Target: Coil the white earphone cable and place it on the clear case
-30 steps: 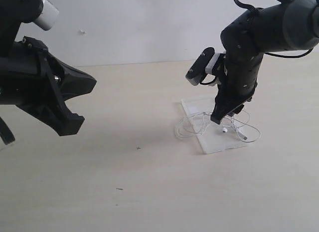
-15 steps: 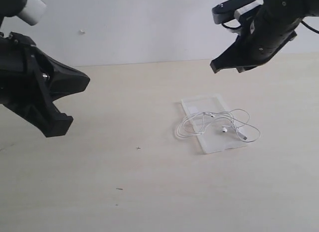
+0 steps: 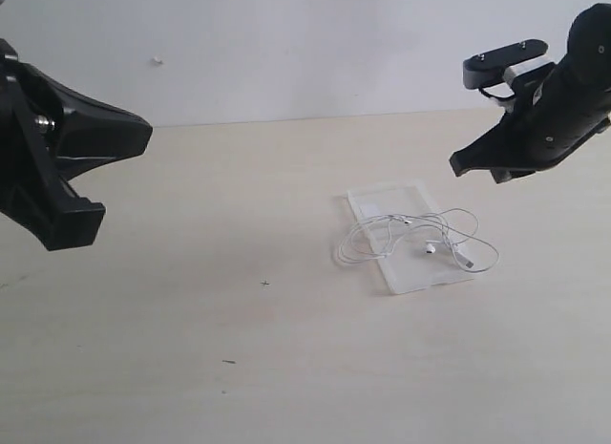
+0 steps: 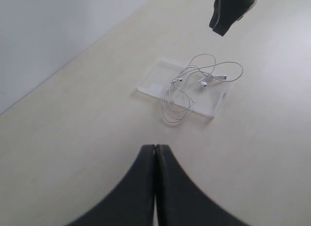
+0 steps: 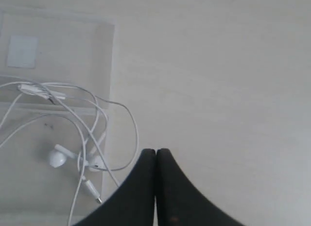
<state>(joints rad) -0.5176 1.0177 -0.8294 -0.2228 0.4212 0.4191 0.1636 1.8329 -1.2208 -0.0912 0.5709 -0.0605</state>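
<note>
The white earphone cable (image 3: 420, 236) lies in loose loops on the clear case (image 3: 401, 198), with one loop hanging over the case's left edge onto the table. Its two earbuds and plug rest on the case (image 5: 63, 46) near the white label (image 5: 22, 51). My right gripper (image 3: 473, 167) hangs shut and empty in the air above and to the right of the case. In the right wrist view its tips (image 5: 156, 150) sit just beside the cable (image 5: 73, 129). My left gripper (image 3: 134, 134) is shut and empty far to the left, its tips (image 4: 155, 147) well short of the cable (image 4: 194, 75).
The beige table (image 3: 286, 368) runs back to a pale wall (image 3: 286, 43). Two tiny dark specks (image 3: 264, 284) (image 3: 229, 362) lie on the table left of the case. The right gripper's tip (image 4: 228, 17) shows in the left wrist view, above the case (image 4: 150, 82).
My right gripper lifted off the cable on the case, shut, and swung up and to the right. The left arm drew back to the left. The cable stayed on the case.
</note>
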